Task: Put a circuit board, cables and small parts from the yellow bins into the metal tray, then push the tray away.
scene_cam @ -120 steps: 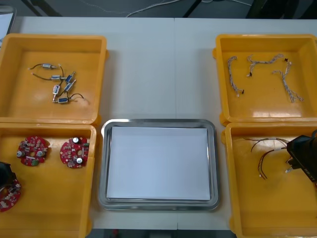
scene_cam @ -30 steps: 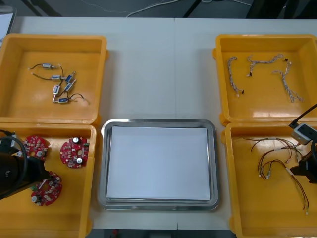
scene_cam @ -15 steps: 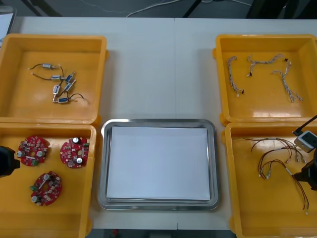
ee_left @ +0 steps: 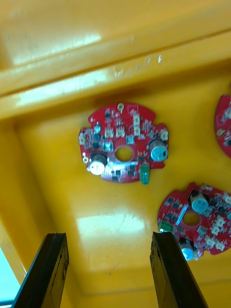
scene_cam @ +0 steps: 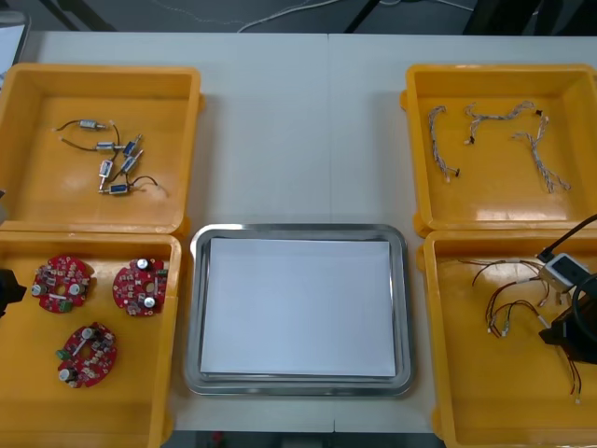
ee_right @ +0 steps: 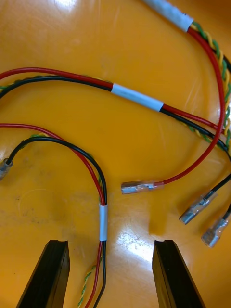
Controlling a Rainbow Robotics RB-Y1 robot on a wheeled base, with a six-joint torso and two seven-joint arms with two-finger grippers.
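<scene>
Three round red circuit boards [scene_cam: 86,355] lie in the near left yellow bin [scene_cam: 28,411]. My left gripper [ee_left: 108,238] hovers open above that bin's floor, short of one board [ee_left: 124,143], with a second board [ee_left: 195,221] beside one finger. My left arm [scene_cam: 5,289] sits at the bin's outer edge. In the near right bin [scene_cam: 466,411] my right gripper [ee_right: 110,245] is open low over the red, yellow and black cables [scene_cam: 508,299]. One cable's white-sleeved strand [ee_right: 102,221] runs between the fingers. The metal tray [scene_cam: 298,229], white inside, holds nothing.
The far left bin [scene_cam: 37,93] holds several small metal parts [scene_cam: 112,159] with thin leads. Twisted blue and white cables [scene_cam: 494,140] lie in the far right bin [scene_cam: 578,93]. Bare table stretches beyond the tray between the far bins.
My left arm has pulled back to the left, off the circuit boards, leaving the nearest board uncovered. My right arm has shifted slightly over the cables.
</scene>
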